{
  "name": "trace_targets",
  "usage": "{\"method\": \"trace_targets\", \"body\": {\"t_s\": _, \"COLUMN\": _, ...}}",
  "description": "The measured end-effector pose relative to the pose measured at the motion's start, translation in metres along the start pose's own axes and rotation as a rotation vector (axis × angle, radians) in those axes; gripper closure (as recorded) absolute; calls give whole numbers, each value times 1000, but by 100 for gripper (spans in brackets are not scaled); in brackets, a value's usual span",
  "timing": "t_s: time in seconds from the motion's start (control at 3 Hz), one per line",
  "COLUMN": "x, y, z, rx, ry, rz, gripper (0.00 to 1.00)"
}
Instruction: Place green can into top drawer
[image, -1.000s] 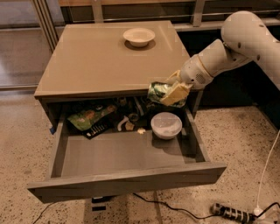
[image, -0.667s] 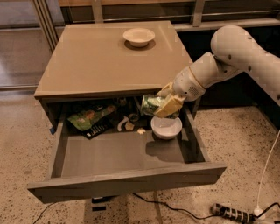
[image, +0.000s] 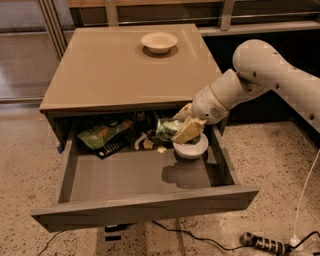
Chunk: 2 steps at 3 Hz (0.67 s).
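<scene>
Camera view, pincer (image: 181, 129) clasping can (image: 165, 129), nearer drawer (image: 150, 206)

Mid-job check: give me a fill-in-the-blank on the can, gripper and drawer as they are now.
1. The gripper, shut on the green can, hangs over the ___ top drawer.
2. Just below the can, inside the drawer, sits a ___ bowl.
3. A crinkled green snack bag lies in the drawer's ___ part.
4. Another bowl stands on ___ of the tan cabinet.
Missing: open; white; back; top

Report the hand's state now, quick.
The hand is closed on the small shiny green can, held over the white bowl in the open grey-brown wooden drawer.
</scene>
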<state>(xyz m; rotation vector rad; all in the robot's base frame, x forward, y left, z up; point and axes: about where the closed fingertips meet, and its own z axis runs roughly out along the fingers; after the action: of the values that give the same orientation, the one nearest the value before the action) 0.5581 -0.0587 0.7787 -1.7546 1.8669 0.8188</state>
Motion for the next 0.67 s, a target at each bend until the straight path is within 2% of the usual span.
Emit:
{"method": "trace_targets", "body": {"t_s": 0.33, "x": 2, "y": 2, "z": 9, "rx": -18, "ry": 0, "rz": -3, "gripper": 100}}
{"method": "trace_targets", "body": {"t_s": 0.67, "x": 5, "y": 17, "z": 36, "rx": -77, "ry": 6, "rz": -18, "gripper": 100}}
